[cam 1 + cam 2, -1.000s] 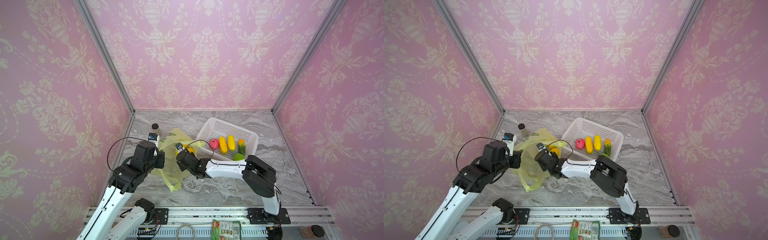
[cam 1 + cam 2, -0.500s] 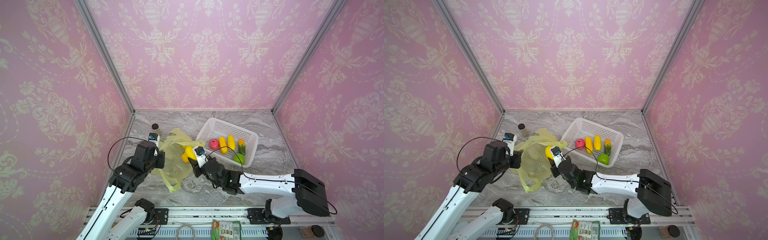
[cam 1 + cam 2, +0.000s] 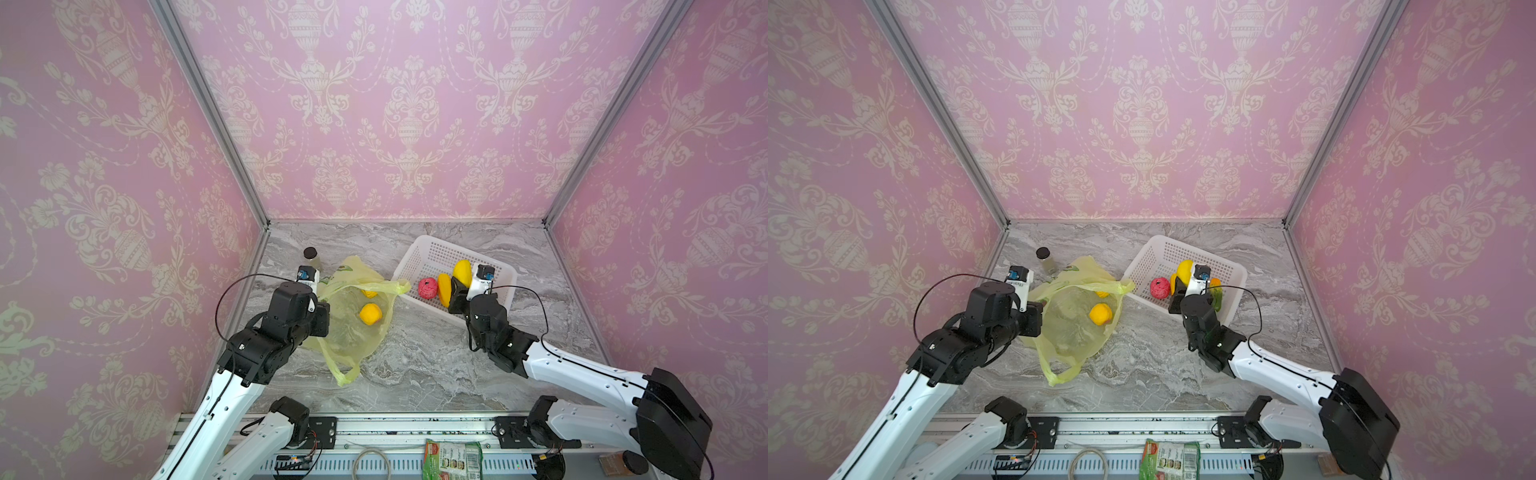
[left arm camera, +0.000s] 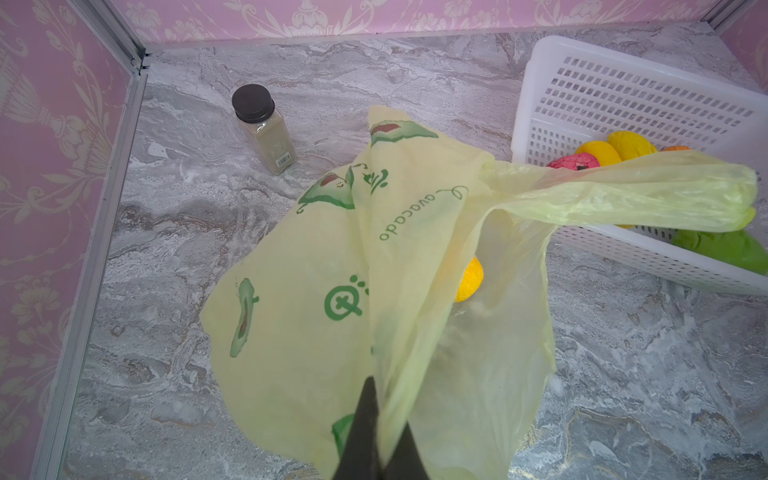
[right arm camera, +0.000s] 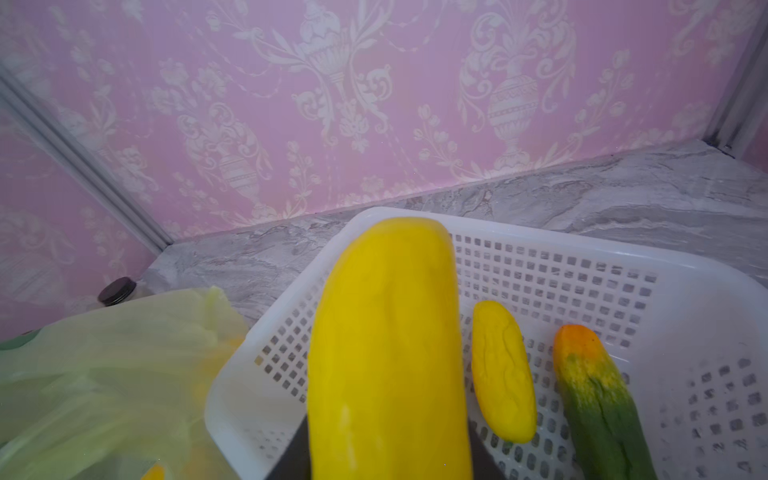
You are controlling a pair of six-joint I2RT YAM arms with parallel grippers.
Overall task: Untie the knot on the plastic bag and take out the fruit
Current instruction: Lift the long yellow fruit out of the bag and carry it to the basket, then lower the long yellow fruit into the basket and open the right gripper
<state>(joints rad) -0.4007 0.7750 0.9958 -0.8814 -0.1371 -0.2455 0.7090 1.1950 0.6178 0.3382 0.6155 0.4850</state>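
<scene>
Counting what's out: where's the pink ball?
The pink ball lies in the white basket, at its left end in both top views, beside a yellow fruit.

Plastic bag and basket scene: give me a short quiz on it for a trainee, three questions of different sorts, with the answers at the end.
1. True or false: the right claw holds a long yellow fruit at the white basket.
2. What does the left claw grip? A the basket, B the plastic bag, C nothing.
3. How many orange fruits show inside the bag in both top views?

Key: 1 true. 2 B. 3 two.
</scene>
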